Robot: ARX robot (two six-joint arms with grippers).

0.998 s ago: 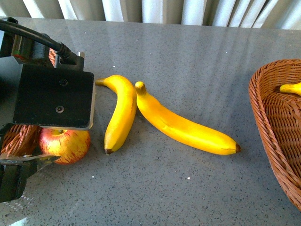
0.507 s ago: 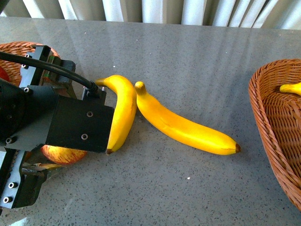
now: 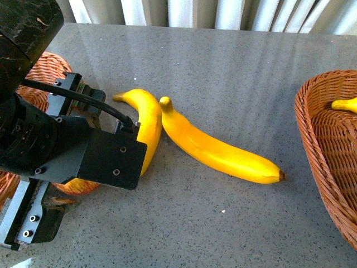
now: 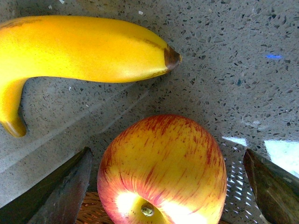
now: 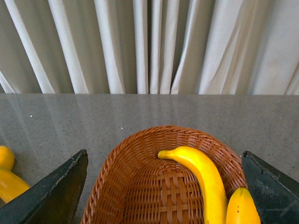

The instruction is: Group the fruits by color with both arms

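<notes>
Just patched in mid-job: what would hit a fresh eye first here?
The bulky black left arm fills the left of the front view, its open left gripper straddling a red-and-yellow apple. Mid-table lie a shorter banana and a longer banana, stem ends nearly touching. At the right, a wicker basket already holds two bananas.

Tabletop (image 3: 234,61) lies open at top and lower centre; longer banana (image 3: 217,151) and shorter banana (image 3: 148,120) bar the middle, left arm (image 3: 100,162) the lower left.
</notes>
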